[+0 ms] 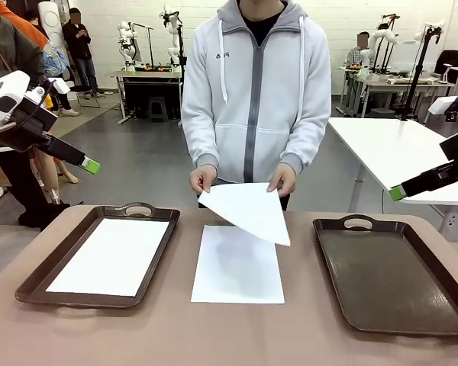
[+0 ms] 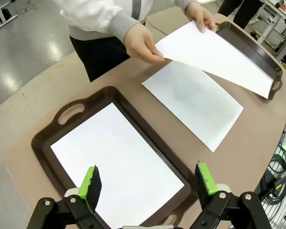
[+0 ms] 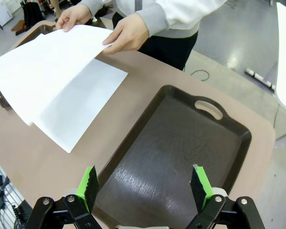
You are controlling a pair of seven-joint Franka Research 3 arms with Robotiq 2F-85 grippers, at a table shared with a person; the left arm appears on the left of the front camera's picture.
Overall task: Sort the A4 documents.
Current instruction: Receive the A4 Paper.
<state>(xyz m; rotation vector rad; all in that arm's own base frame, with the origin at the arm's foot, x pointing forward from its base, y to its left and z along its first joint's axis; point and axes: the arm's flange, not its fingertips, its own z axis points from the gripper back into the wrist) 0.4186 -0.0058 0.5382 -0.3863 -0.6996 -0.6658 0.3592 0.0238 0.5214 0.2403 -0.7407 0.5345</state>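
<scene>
Sheets sat apart: one sheet in the left tray, a second sheet on the tabletop, a third sheet tilted in the person's hands. Both arms' jaws stood wide, empty; pinching its free edge, clear of those hands, seemed best.

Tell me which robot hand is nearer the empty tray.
Right. The right hand hangs over the empty tray. The left hand hangs over the other tray, the one holding a sheet, at the opposite end.
</scene>
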